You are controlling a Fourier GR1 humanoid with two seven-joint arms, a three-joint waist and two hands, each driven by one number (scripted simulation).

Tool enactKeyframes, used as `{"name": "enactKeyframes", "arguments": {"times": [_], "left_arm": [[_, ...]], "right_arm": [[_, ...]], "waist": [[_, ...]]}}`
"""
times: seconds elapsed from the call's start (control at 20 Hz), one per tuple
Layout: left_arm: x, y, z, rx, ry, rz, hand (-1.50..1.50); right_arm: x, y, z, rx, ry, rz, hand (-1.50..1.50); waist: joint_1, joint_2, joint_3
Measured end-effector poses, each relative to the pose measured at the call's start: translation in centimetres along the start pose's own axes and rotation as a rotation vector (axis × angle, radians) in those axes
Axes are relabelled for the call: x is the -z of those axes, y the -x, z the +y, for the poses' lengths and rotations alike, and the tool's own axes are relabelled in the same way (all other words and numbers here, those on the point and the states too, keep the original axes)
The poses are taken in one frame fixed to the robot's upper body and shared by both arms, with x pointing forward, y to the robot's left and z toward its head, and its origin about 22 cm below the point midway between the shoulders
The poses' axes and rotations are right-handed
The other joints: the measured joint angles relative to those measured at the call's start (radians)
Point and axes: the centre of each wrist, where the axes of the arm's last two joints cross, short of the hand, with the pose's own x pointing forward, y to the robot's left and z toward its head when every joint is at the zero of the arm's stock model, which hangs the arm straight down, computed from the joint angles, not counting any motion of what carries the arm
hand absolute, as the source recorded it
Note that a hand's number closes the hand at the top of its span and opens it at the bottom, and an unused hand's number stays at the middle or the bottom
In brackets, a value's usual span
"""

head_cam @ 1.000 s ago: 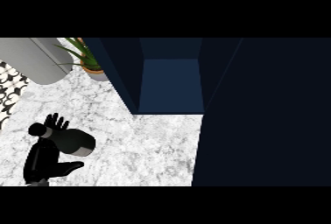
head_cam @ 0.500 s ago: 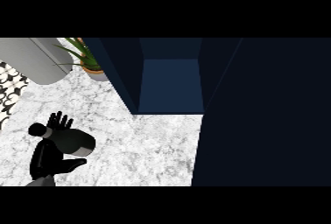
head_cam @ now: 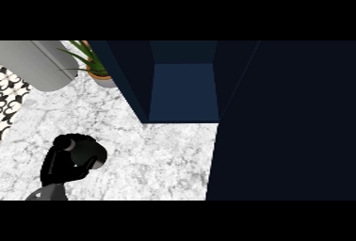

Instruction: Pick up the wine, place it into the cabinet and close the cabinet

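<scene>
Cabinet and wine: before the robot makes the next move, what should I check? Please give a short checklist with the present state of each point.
1. Cabinet open, with its blue inside in view: ok.
2. Wine in view: ok, it shows in the left hand.
3. Left hand holds nothing: not ok; its fingers are curled around the wine.
4. Right hand in view: not ok; only a dark mass fills the view's right side.
5. Potted plant apart from the left hand: ok.
</scene>
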Motion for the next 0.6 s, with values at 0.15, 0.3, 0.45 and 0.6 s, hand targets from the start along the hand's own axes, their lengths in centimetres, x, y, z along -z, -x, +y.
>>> {"name": "enactKeyframes", "arguments": {"times": [0.15, 0.3, 0.45, 0.6], "left_arm": [[0.5, -0.5, -0.3, 0.066, 0.037, -0.015, 1.50], [0.8, -0.7, -0.7, 0.105, 0.052, -0.016, 1.50], [0.7, -1.1, -1.2, 0.140, 0.064, -0.045, 1.50], [0.9, -1.5, -1.4, 0.149, 0.052, -0.060, 1.50]], "right_arm": [[0.0, 0.2, 0.1, 0.014, 0.001, -0.008, -1.50], [0.0, 0.1, 0.1, 0.016, 0.002, 0.000, -1.50], [0.1, 0.1, 0.1, 0.016, 0.003, -0.004, -1.50], [0.1, 0.0, 0.2, 0.015, -0.003, 0.000, -1.50]], "waist": [[0.002, 0.000, 0.000], [0.002, 0.000, -0.001], [0.005, -0.001, 0.000], [0.005, 0.000, 0.000]]}}
